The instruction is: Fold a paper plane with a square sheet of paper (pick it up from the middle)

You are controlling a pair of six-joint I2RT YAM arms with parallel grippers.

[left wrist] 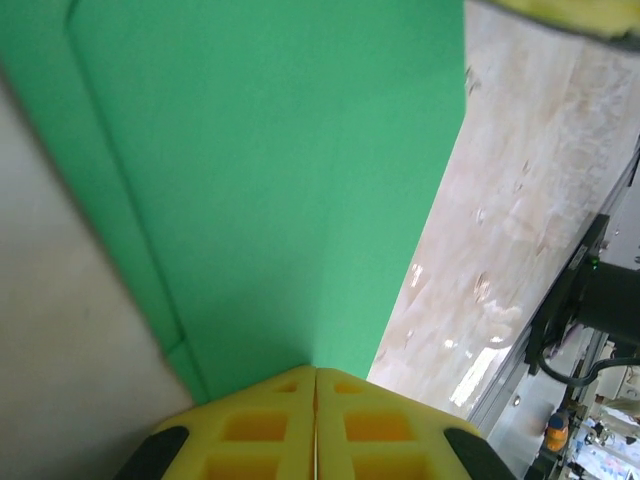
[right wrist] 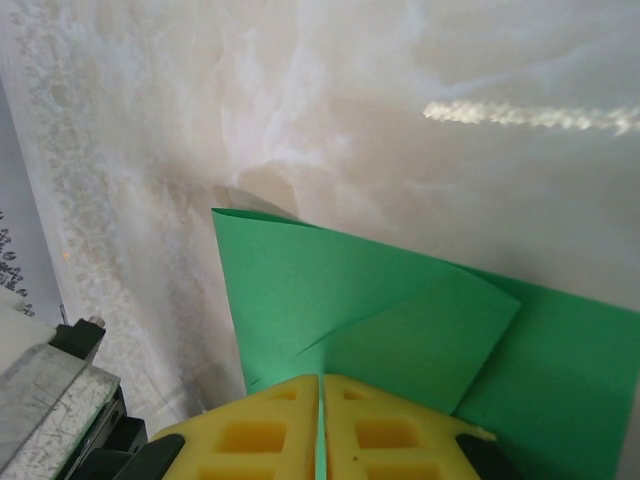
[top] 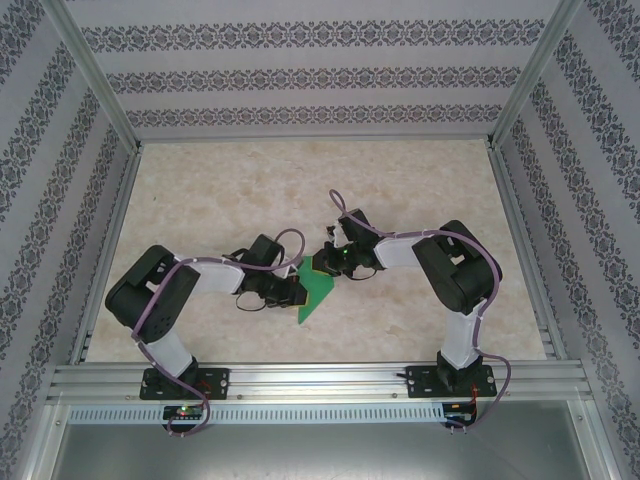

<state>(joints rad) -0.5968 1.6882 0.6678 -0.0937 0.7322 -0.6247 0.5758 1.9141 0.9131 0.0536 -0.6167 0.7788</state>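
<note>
Surroundings: patterned wall panels (top: 300, 75) on three sides of a pale marbled counter (top: 300, 180), with aluminium posts at the corners and a slotted metal rail (top: 320, 380) along the near edge carrying both arm bases. Purple cables (top: 288, 238) loop over each arm by the wrist. Obstructions: the two arms crowd one another near the middle of the counter, wrists close together and elbows bowed out toward the side walls. Open room: bare counter runs from the wrists to the far wall and out to both sides, with a narrower strip between the wrists and the near rail. Task item: green sheet of paper (top: 316, 295), partly folded, sits just nearer than the counter's centre, between the two pincers, its lower tip pointing toward the near rail. Left pincer (top: 288, 291) is at the sheet's left side. In the left wrist view its yellow fingers (left wrist: 250, 425) are pressed together on the paper's edge, and the sheet spreads away from the tips with a second layer's border along one side. Right pincer (top: 330, 262) is at the sheet's far end. In the right wrist view its fingers are clamped with a thin green strip in the seam. A folded flap with a diagonal crease lies just beyond, and its far corner casts a shadow on the counter.
</note>
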